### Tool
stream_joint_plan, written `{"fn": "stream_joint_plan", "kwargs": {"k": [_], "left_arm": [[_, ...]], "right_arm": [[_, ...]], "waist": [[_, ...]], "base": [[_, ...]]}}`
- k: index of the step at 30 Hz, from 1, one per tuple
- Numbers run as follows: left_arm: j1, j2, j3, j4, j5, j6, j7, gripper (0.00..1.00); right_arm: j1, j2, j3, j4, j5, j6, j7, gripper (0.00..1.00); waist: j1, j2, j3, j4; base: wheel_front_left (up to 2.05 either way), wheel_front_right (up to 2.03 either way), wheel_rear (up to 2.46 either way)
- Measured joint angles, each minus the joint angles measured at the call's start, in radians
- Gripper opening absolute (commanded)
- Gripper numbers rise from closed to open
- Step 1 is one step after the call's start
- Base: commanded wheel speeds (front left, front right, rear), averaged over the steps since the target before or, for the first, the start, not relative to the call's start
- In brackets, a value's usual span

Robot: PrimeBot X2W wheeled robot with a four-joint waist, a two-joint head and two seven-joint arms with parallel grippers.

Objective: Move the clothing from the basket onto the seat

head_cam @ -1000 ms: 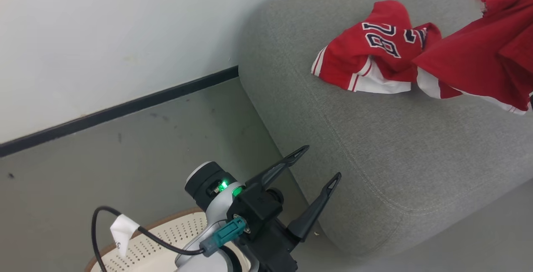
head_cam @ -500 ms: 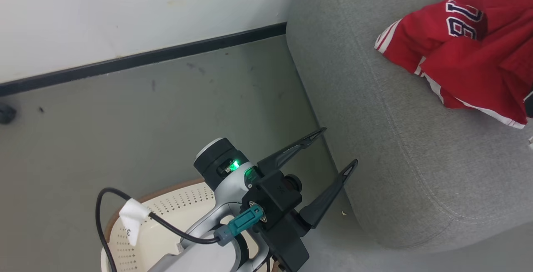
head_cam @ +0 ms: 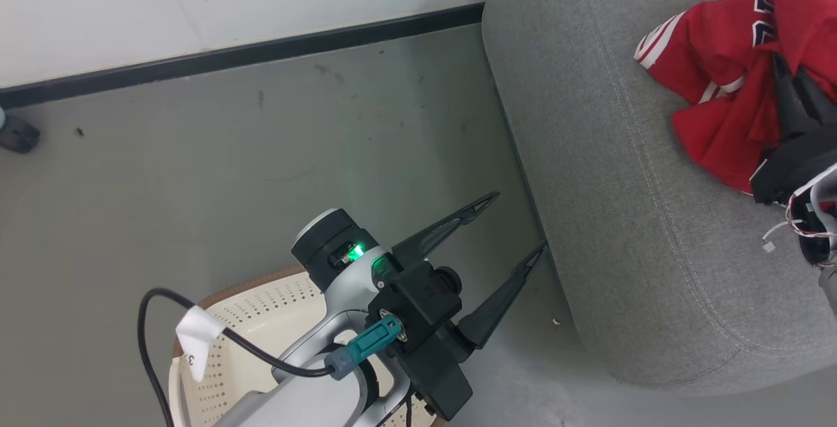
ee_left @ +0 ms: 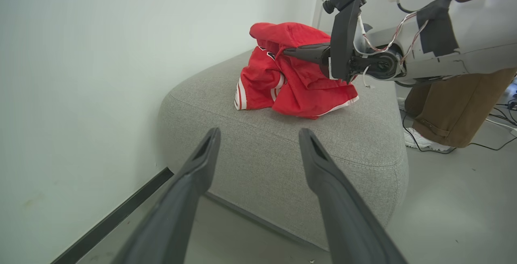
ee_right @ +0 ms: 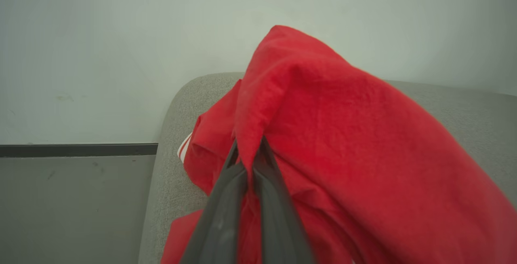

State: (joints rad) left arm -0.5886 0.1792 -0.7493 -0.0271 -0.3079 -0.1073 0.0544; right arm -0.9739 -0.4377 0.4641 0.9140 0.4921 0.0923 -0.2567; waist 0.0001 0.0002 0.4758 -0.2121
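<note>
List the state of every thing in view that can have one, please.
left gripper: open, holding nothing, beside the seat.
right gripper: shut on the clothing, a fold pinched between its fingers.
clothing: crumpled in a heap on the seat, one fold lifted.
basket: upright on the floor, partly hidden.
seat: carries the clothing heap on top.

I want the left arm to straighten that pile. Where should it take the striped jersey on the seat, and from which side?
Probably the white-striped edge of the jersey: it sticks out low at the pile's end nearest the open left gripper, clear of the right gripper pinching the upper garment. Come in low over the seat.
</note>
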Motion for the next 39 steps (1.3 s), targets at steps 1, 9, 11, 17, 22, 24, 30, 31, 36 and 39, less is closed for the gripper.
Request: {"fn": "stream_joint_plan", "kwargs": {"k": [1,9,11,17,22,24,30,31,36,39], "left_arm": [[0.000,0.001,0.001,0.003,0.000,0.000,-0.004,1.00],[0.000,0.003,0.001,0.020,0.000,-0.007,-0.020,1.00],[0.000,0.004,0.001,0.023,0.000,-0.007,-0.022,1.00],[0.001,0.005,0.004,0.040,-0.007,-0.007,-0.032,1.00],[0.007,0.004,0.016,0.063,-0.017,-0.007,-0.054,1.00],[0.013,0.003,0.027,0.079,-0.019,-0.004,-0.063,1.00],[0.031,-0.002,0.065,0.128,-0.055,0.014,-0.103,1.00],[0.038,-0.003,0.073,0.135,-0.060,0.021,-0.112,1.00],[0.080,0.002,0.116,0.175,-0.071,0.053,-0.145,1.00],[0.113,0.011,0.153,0.197,-0.079,0.085,-0.172,1.00]], "right_arm": [[0.000,0.005,0.002,0.003,0.000,0.005,0.000,0.00],[0.003,0.017,0.003,0.026,-0.012,0.013,0.000,1.00],[0.008,0.018,0.002,0.026,-0.018,0.014,0.000,1.00],[0.049,0.026,0.004,0.012,-0.040,0.020,0.000,1.00],[0.080,0.026,0.007,-0.026,-0.062,0.022,0.000,1.00],[0.088,0.025,0.007,-0.039,-0.066,0.022,0.000,1.00],[0.131,0.013,0.000,-0.100,-0.083,0.022,0.000,1.00],[0.144,0.013,-0.001,-0.112,-0.090,0.022,0.000,1.00],[0.198,0.014,-0.006,-0.166,-0.106,0.018,0.000,1.00],[0.241,0.016,-0.010,-0.209,-0.116,0.000,0.000,1.00]], "waist": [[0.0000,0.0000,-0.001,-0.003],[-0.0001,-0.0001,-0.022,-0.027],[-0.0001,-0.0001,-0.029,-0.034],[-0.0001,-0.0001,-0.053,-0.053],[-0.0001,-0.0001,-0.081,-0.067],[-0.0001,-0.0001,-0.094,-0.071],[-0.0002,-0.0002,-0.143,-0.074],[-0.0002,-0.0002,-0.153,-0.073],[-0.0002,-0.0002,-0.200,-0.065],[-0.0002,-0.0002,-0.237,-0.053]], "base": [[0.00,0.00,0.00],[0.00,0.00,0.00],[0.00,0.00,0.00],[0.00,0.00,0.00],[0.00,0.00,0.00],[0.00,0.00,0.00],[0.00,0.00,0.00],[0.00,0.00,0.00],[0.00,0.00,0.00],[0.00,0.00,0.00]]}}
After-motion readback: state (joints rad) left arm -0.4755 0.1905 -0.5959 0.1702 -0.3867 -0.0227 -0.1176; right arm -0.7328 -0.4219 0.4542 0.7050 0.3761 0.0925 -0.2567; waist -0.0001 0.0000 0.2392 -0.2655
